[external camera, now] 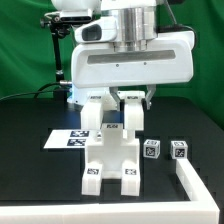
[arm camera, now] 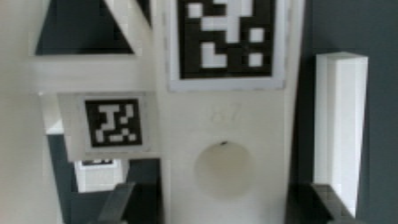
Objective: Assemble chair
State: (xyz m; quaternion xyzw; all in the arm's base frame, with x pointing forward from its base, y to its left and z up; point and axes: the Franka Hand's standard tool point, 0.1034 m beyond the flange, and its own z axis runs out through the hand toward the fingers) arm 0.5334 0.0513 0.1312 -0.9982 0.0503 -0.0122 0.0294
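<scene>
I'm likely moving the whole chair by an upright at the surface's middle; the tool is straddling it half-open, and I can't tell whether it is gripping; next calls for setting the chair down

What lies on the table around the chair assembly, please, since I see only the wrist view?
Observer: Two small tagged blocks stand on the black table, to the exterior view's right of the chair assembly and apart from it.
Operator: Thank you; is anything on its other side?
Observer: The marker board lies flat at the exterior view's left, partly behind the assembly.
Operator: And nearer that camera?
Observer: A white angled rail sits toward the front, at the exterior view's right.
</scene>
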